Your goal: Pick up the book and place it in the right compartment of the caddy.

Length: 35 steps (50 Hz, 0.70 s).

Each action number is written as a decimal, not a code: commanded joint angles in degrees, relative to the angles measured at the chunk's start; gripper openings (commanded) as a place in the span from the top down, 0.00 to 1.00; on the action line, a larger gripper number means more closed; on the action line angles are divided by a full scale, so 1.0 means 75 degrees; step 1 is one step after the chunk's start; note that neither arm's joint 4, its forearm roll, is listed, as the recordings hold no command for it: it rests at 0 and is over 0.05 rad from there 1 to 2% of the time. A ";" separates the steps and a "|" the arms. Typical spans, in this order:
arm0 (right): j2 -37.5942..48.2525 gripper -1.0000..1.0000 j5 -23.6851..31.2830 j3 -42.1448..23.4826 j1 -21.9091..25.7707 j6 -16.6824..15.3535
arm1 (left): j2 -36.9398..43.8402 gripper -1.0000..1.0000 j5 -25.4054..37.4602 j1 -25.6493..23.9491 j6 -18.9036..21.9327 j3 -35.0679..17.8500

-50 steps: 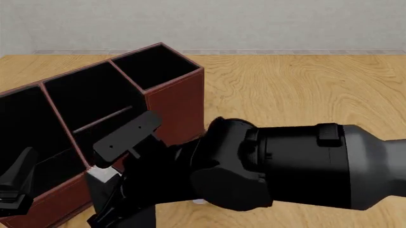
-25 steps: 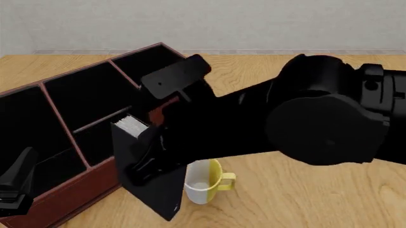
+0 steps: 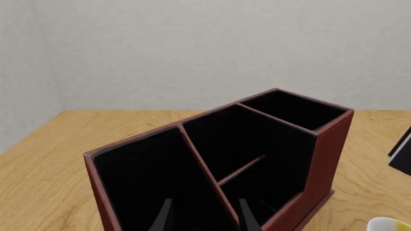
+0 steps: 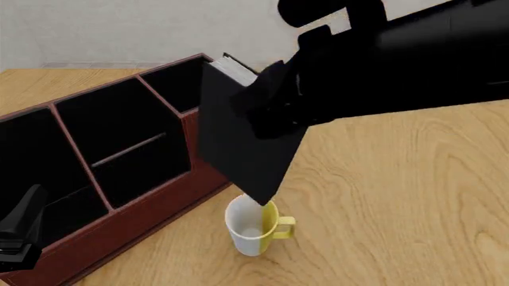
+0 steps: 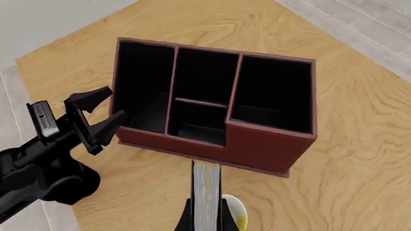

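my right gripper (image 4: 266, 113) is clamped on the book (image 4: 242, 140), fingers closed against its flat black covers, and i'm holding it up in the air, tilted, one corner pointing down. the whitish page edge shows at the top in the front view and runs straight between my fingers in the right wrist view (image 5: 207, 195). the book hangs clear of the table, just in front of the caddy (image 4: 119, 196), its lowest corner right above the white-and-yellow mug (image 4: 254, 229). from the front it overlaps the right compartment (image 4: 179, 83), though it isn't inside. the caddy stands upright on the wooden table (image 4: 397, 196), all three sections showing black interiors. my left gripper (image 5: 96, 118) hovers by the caddy's far-left end, fingers apart, holding nothing.
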 commanded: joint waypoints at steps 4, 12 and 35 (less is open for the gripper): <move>-0.0450 1.00 0.0905 -0.1066 -0.0545 -0.0545 | 0.0000 0.00 0.0000 0.0000 0.0000 0.0000; -0.0679 1.00 0.1204 -0.1400 -0.0900 -0.0748 | 0.0000 0.00 0.0000 -0.0001 -0.0001 0.0000; -0.0604 1.00 0.2363 -0.3357 -0.1834 -0.0477 | 0.0000 0.00 0.0000 0.0000 0.0001 0.0000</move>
